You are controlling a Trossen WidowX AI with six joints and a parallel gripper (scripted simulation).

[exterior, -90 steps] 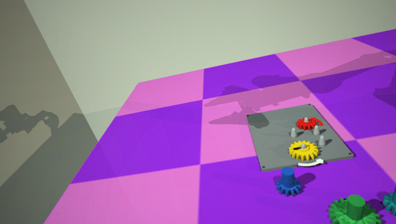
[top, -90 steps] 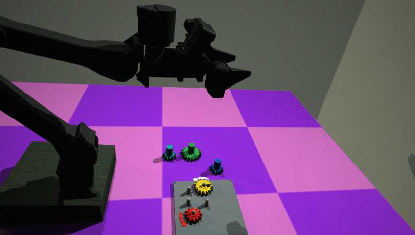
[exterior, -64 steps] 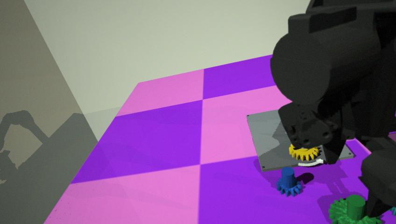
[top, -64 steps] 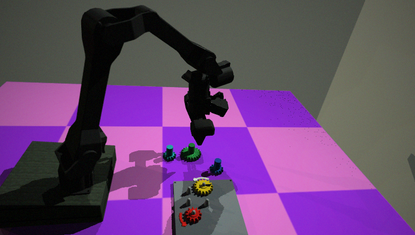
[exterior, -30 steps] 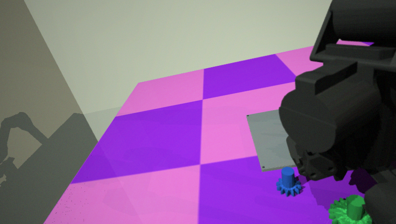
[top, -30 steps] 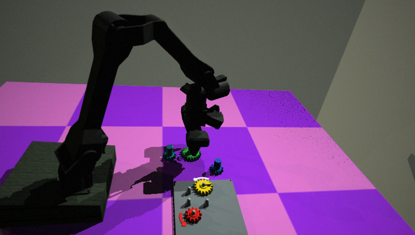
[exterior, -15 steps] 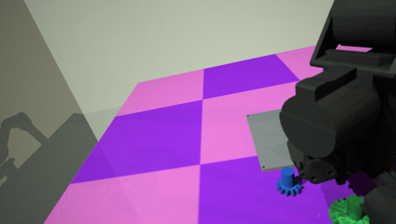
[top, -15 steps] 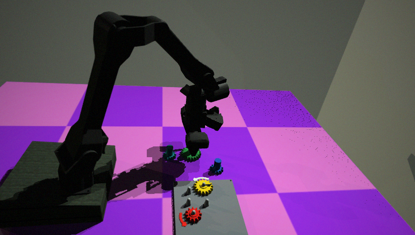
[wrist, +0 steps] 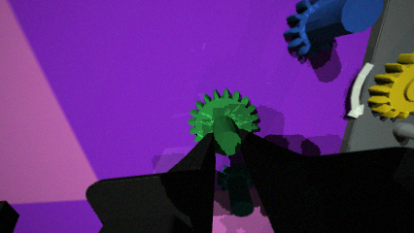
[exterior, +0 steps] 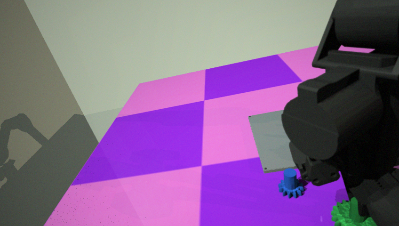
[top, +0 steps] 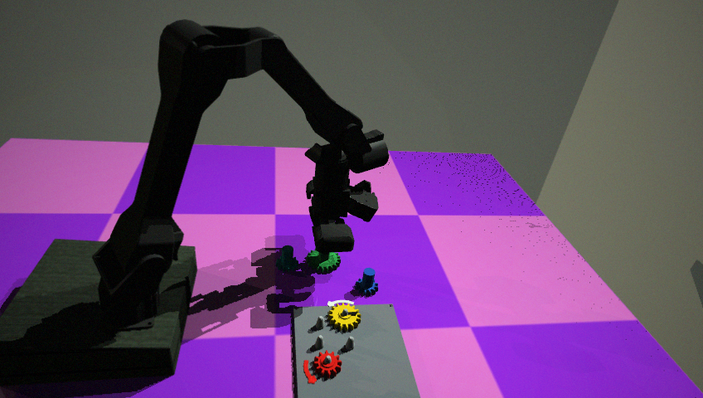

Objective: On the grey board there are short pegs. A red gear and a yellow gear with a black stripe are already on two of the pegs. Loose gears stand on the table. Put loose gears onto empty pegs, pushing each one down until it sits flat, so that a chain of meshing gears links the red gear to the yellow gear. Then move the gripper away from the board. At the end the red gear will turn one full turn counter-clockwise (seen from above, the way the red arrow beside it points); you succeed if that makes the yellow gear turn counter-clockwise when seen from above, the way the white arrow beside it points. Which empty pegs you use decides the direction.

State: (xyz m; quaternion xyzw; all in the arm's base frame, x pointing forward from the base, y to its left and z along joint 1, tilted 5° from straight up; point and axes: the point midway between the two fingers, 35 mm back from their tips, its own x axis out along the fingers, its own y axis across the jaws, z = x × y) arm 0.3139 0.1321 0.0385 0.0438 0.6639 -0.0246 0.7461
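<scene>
Green gear (top: 329, 264) (exterior: 341, 213) (wrist: 204, 116) is on the table, off the yellow-gear end of the grey board (top: 375, 355) (exterior: 271, 145) (wrist: 362, 138). Its upright handle appears clamped between the fingertips of the gripper (top: 322, 253) (exterior: 361, 210) (wrist: 227, 137); no lift visible. Blue gear (top: 369, 276) (exterior: 290, 179) (wrist: 330, 24) stands nearer the board, teal gear (top: 287, 259) (wrist: 240, 194) farther off, in shadow. Red gear (top: 327, 367) and yellow gear (top: 340, 322) (wrist: 400, 92) are seated on the board, three pegs between them still bare.

Step in hand, as judged: grip being secured, lift next.

Risks:
- Handle looks caught near the fingertips; if pinched off-centre, gear may be tilted on lift and jammed on the peg.
- Teal gear could be knocked if the lift is made sideways.
- Blue gear could be clipped if the carry to the board is made low.
- Wrong peg choice: an odd number of idlers is needed in the chain, else yellow is turned clockwise.
- Teeth may be landed on teeth, so gear not seated flat.
</scene>
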